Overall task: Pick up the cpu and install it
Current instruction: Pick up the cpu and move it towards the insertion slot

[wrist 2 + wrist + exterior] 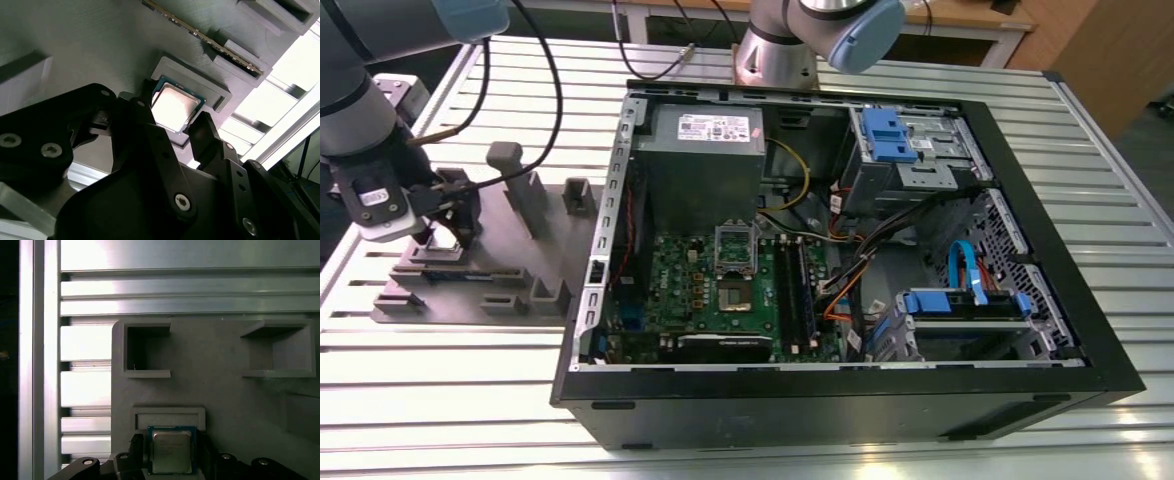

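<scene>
Hanging low over the grey moulded fixture tray (467,295) on the slatted metal table (454,400), the gripper (443,236) in the exterior view works at that view's left. It is well apart from the open black computer case (854,410) and its green motherboard (707,300); the chip itself is too small to make out there. In the second wrist view the cpu (176,105), a small flat square chip with a silver-grey metal top and a thin dark blue-green rim, lies flat in a shallow square recess of the tray. It sits directly between the two black fingers (142,117), which are spread to either side of it, one along each opposite edge. In the first wrist view the cpu (171,451) sits centred in the gripper (171,447) and squared to the finger line, so a closing stroke would meet two parallel edges. The pads look just beside those edges, perhaps touching; I judge the chip not yet pinched, resting in its pocket.
</scene>
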Available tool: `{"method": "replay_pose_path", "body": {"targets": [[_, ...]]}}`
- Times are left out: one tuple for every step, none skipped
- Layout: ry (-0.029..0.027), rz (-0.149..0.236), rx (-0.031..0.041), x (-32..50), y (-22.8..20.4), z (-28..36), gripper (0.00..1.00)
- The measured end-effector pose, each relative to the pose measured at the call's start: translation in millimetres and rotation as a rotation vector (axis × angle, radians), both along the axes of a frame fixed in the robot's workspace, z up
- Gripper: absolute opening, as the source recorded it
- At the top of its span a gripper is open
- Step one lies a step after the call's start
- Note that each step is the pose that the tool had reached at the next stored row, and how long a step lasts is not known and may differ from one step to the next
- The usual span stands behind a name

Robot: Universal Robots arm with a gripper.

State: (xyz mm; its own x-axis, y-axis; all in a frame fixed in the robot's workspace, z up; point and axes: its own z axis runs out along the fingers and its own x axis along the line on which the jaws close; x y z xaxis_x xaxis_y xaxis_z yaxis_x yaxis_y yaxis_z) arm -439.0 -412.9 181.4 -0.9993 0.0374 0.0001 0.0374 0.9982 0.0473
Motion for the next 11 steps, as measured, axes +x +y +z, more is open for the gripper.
{"method": "replay_pose_path", "body": {"targets": [[0.0,0.001,0.0006,0.0,0.0,0.0,0.56],[0.0,0.002,0.0015,0.0,0.1,0.0,0.56],[0.0,0.003,0.0021,0.0,0.2,0.0,0.56],[-0.0001,0.003,0.0022,0.0,0.3,0.0,0.56],[0.0,0.003,0.0022,0.1,0.7,0.0,0.56],[0.0,0.003,0.0022,0.0,1.0,0.1,0.56],[0.0,0.003,0.0022,0.0,1.2,0.1,0.56],[0.0,0.003,0.0022,-0.1,1.4,0.0,0.56],[0.0,0.003,0.0022,-0.1,1.4,0.1,0.56],[0.0,0.003,0.0022,-0.2,1.5,0.1,0.56],[-0.0001,0.003,0.0022,-0.3,1.5,0.1,0.56]]}}
